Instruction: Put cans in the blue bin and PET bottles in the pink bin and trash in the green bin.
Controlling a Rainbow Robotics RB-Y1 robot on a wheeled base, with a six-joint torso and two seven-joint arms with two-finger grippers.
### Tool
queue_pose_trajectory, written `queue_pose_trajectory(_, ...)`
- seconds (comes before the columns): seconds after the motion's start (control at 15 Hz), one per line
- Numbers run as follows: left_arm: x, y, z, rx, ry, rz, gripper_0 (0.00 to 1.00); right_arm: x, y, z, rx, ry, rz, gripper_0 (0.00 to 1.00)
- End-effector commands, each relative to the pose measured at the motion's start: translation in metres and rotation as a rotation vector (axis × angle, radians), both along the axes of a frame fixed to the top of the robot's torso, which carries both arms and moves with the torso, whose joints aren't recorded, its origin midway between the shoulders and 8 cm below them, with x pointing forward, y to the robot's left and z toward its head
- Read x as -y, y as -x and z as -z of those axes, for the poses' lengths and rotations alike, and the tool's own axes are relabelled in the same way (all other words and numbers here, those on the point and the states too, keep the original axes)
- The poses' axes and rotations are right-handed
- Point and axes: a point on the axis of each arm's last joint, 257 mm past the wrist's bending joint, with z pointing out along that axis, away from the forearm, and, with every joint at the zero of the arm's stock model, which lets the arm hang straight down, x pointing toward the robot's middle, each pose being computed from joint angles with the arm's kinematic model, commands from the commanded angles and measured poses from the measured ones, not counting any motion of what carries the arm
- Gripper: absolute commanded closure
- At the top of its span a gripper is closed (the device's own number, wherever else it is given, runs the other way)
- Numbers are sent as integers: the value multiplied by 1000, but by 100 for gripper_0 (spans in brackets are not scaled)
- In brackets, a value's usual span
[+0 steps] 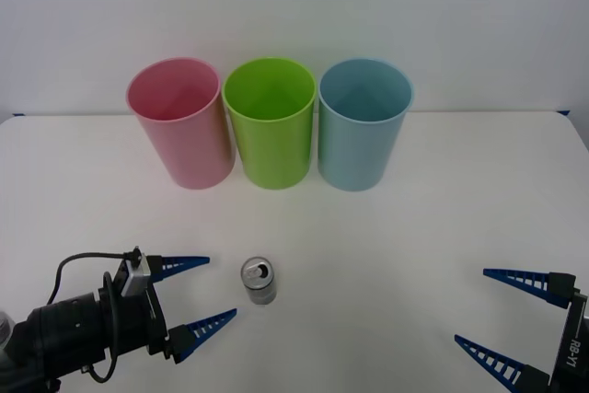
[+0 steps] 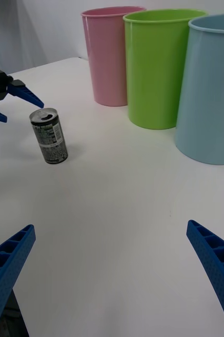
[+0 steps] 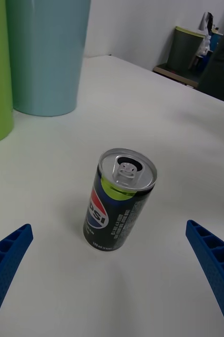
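Note:
A small dark can (image 1: 259, 282) with a shiny pull-tab top stands upright on the white table, near the front and left of centre. My left gripper (image 1: 204, 293) is open just to the can's left, its blue fingers pointing at it without touching; the left wrist view has the can (image 3: 119, 200) straight ahead between the fingertips. At the front right my right gripper (image 1: 497, 314) stands open with nothing in it. From its wrist view the can (image 2: 49, 136) is farther off. At the back, left to right, stand the pink bin (image 1: 180, 122), green bin (image 1: 271, 122) and blue bin (image 1: 363, 123).
The three bins (image 2: 156, 68) stand close together in a row near the table's far edge (image 1: 479, 112), with a white wall behind. Bare white tabletop (image 1: 386, 264) lies between the can and the bins and across to the right gripper.

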Motion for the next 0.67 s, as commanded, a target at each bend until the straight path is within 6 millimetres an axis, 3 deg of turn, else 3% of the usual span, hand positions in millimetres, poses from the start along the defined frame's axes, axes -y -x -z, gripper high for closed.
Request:
queue_pose_trajectory(0.07,3,-3,2,13,-5,-13,0,0,0,0,0,0,0,0)
queue_pose_trajectory(0.33,-3,-2,17,9,-46,-46,0,0,0,0,0,0,0,0)
queue_pose_trajectory(0.67,-2,-5,20,18,-57,-62,0,0,0,0,0,0,0,0)
